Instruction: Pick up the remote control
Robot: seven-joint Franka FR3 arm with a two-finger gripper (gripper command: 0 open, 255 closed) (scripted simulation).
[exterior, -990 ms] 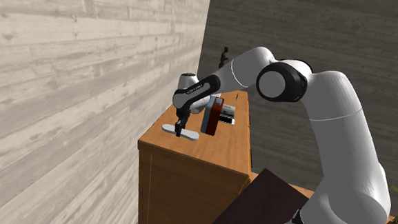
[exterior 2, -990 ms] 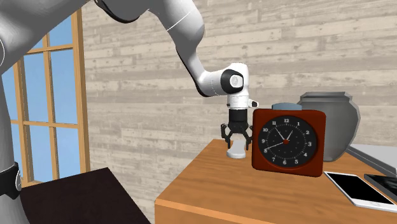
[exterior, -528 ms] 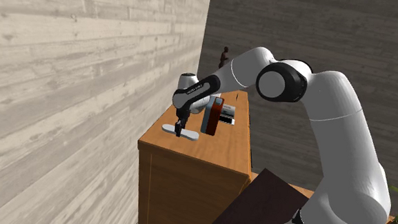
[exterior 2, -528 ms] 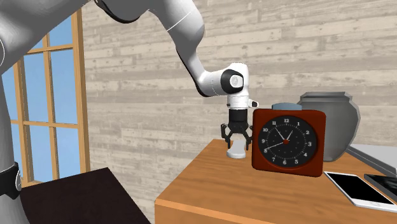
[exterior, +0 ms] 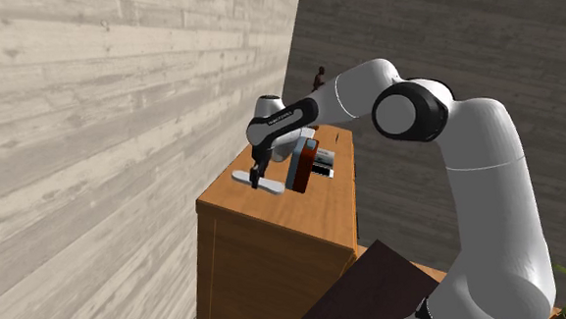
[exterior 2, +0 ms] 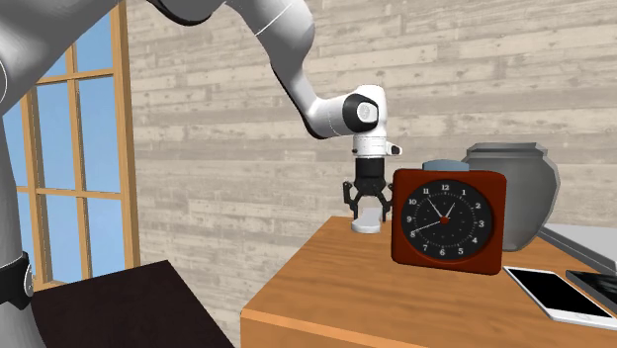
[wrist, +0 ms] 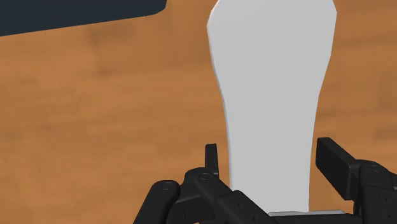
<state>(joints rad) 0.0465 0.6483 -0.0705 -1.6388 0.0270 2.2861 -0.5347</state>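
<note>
**Ana:** How does the pincer (wrist: 272, 156) stand?

**Ben:** Narrow, clasping the white remote (wrist: 273, 83). In the wrist view a black finger (wrist: 212, 160) bears on each long edge, at a slimmer stretch of the slab, which widens further out over the wooden bench (wrist: 95, 127).

**Ana:** So where is the remote?

**Ben:** Held flat in the pincer, low over the side of the bench toward the plank wall (exterior: 96, 126). It looks just clear of the top, though I can't be sure of a gap.

**Ana:** What could go wrong from here?

**Ben:** As I judge it, the hold is only on thin, smooth-looking edges. A quick lift could let the slab twist or slide out between the fingers. If it is barely off the wood, a sideways move might drag one end. The red-brown clock (exterior 2: 445, 217) also stands near, at three o'clock from the pincer in the second exterior view, so a swing that way could knock it.

**Ana:** What does one camera give that another doesn't?

**Ben:** The wrist view gives the finger contact. The second exterior view gives the height over the bench, the clock's face and a grey jar (exterior 2: 504, 188) behind it. The shoulder view shows the remote jutting out on both sides of the pincer and the clock edge-on.
</note>
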